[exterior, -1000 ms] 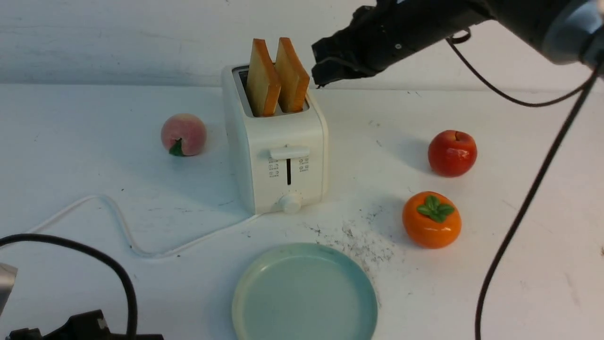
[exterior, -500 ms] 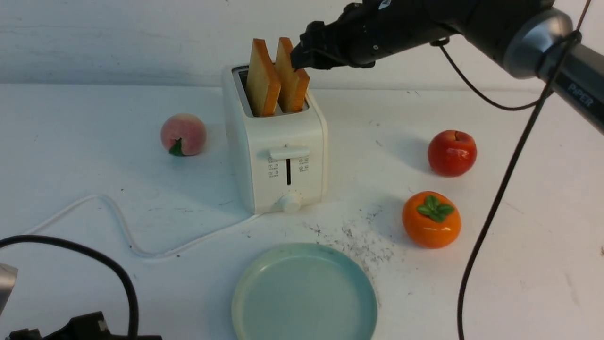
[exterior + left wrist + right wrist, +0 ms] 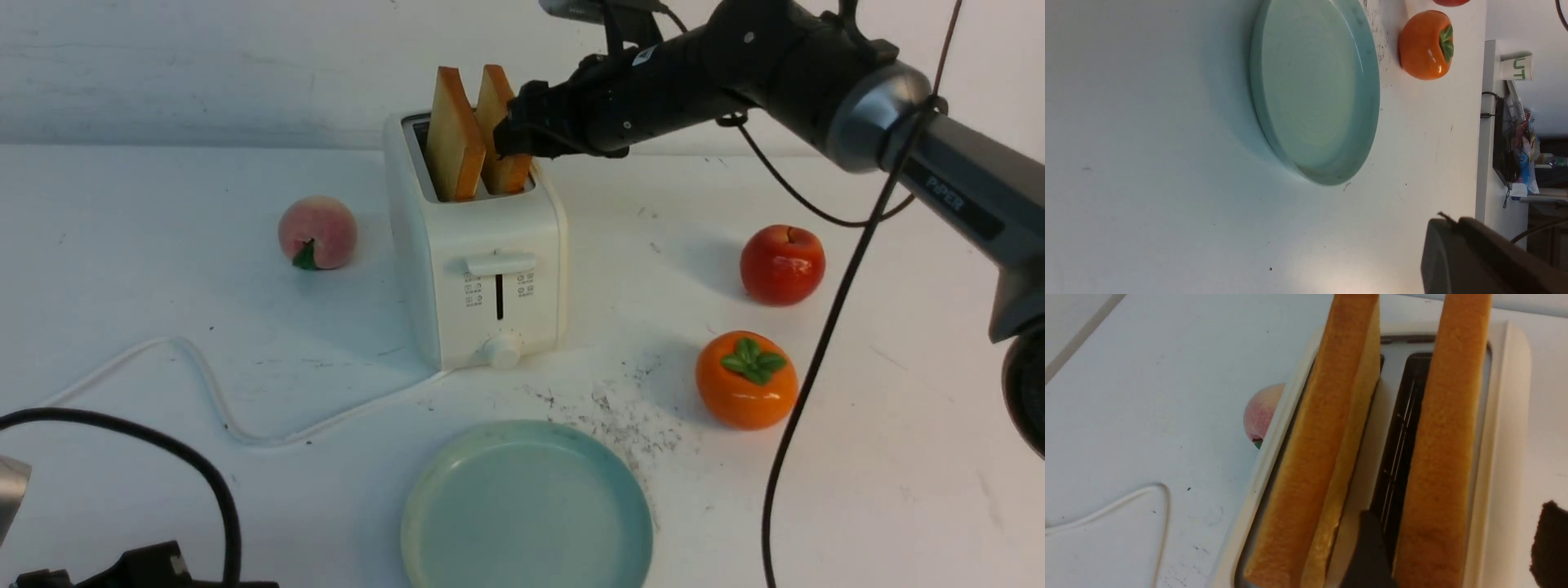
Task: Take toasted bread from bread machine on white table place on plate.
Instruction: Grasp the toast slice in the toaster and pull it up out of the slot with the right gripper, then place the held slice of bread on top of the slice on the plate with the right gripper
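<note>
- The toast stands on edge in the toaster, upper centre of the front view. The left slice and right slice both rise well above the slots and lean a little toward frame left. The lever sits at the top of its track, which fits the slices being raised and leaves plenty of crust to grasp.
- The right gripper reaches in from the upper right and meets the right slice at its upper part.
- In the right wrist view its jaws are apart. One finger is down in the gap between the slices and the other is outside, over the toaster's shoulder.
- The right slice lies between the fingers but is not yet pinched, so the gripper holds nothing. I judge this straddle is set so that closing will press on the slice's two broad faces.
- The plate lies bare at lower centre, just in front of the toaster, which makes for a short carry.
- The left gripper shows only as a dark piece at the lower left, well above the table. It is shut. It looks parked out of the way.
- The cord trails to the lower left.
- A peach lies left of the toaster. An apple and a persimmon lie right of it.
- Crumbs lie between the plate and the persimmon.
</note>
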{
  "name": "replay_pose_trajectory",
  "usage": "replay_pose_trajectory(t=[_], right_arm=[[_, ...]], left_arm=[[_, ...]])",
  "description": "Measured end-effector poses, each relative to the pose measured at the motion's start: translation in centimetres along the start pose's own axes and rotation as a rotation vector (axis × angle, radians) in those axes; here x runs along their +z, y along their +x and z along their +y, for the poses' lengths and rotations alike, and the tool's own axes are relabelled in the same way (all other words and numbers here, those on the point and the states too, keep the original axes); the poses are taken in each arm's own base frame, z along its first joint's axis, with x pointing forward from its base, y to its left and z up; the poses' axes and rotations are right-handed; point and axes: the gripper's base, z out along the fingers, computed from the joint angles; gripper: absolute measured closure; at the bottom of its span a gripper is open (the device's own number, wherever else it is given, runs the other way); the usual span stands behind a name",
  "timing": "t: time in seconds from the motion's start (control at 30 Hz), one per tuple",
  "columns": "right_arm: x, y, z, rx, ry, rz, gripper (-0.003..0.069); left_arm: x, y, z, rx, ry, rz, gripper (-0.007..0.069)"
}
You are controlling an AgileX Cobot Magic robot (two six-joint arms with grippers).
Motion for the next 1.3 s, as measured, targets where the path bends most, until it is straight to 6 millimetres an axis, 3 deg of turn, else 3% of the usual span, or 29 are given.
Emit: replay_pose_trajectory(t=[0.17,0.27,0.3,0.53,0.57,0.67,0.7,0.77,0.83,0.87,0.9,0.93,1.03,1.1,1.17,1.23,1.3], right_arm=[[0.2,0.1,-0.1,0.007,-0.002,-0.002,0.0326],[0.3,0.1,0.1,0.013,-0.010,-0.003,0.0528],[0.2,0.1,0.2,0.012,-0.011,-0.004,0.0557],[-1.7,-1.2,1.1,-0.034,-0.007,-0.031,0.0562],[-3.7,-2.5,2.0,-0.070,0.002,-0.066,0.0562],[-7.1,-4.4,3.4,-0.127,0.017,-0.117,0.0562],[-7.4,-4.6,3.5,-0.133,0.018,-0.120,0.0562],[-12.5,-6.4,5.6,-0.217,0.041,-0.155,0.0562],[-15.0,-6.9,6.6,-0.247,0.054,-0.152,0.0562],[-17.2,-7.1,7.5,-0.264,0.068,-0.141,0.0562],[-17.9,-7.2,7.7,-0.267,0.074,-0.134,0.0562],[-20.4,-7.1,8.6,-0.274,0.095,-0.099,0.0562],[-25.4,-6.1,10.0,-0.258,0.138,0.013,0.0562],[-27.7,-5.3,10.7,-0.207,0.157,0.033,0.0562],[-28.3,-4.6,10.7,-0.178,0.163,0.053,0.0562],[-28.7,-2.6,10.6,-0.137,0.165,0.115,0.0562],[-27.8,0.7,9.9,-0.080,0.145,0.237,0.0562]], left_arm=[[0.0,0.0,0.0,0.006,-0.003,0.000,0.0621],[0.0,0.0,0.1,0.019,-0.014,0.000,0.0618],[0.0,0.0,0.2,0.025,-0.018,0.001,0.0618],[0.0,0.1,0.4,0.051,-0.040,0.010,0.0615],[0.0,0.1,0.4,0.053,-0.041,0.010,0.0612],[0.0,0.1,0.4,0.053,-0.042,0.010,0.0608],[0.0,0.1,0.4,0.053,-0.042,0.010,0.0608],[0.0,0.1,0.4,0.056,-0.044,0.010,0.0607],[0.0,0.1,0.4,0.056,-0.043,0.008,0.0606],[0.0,0.1,0.4,0.056,-0.043,0.007,0.0605],[0.0,0.0,0.4,0.056,-0.043,0.006,0.0605],[0.0,0.0,0.4,0.056,-0.043,0.003,0.0603],[0.0,-0.1,0.4,0.056,-0.043,-0.005,0.0603],[0.0,-0.1,0.4,0.057,-0.043,-0.015,0.0603],[0.0,-0.2,0.4,0.057,-0.042,-0.026,0.0603],[0.0,-0.5,0.3,0.057,-0.040,-0.052,0.0603],[0.0,-0.6,0.3,0.057,-0.039,-0.065,0.0603]])
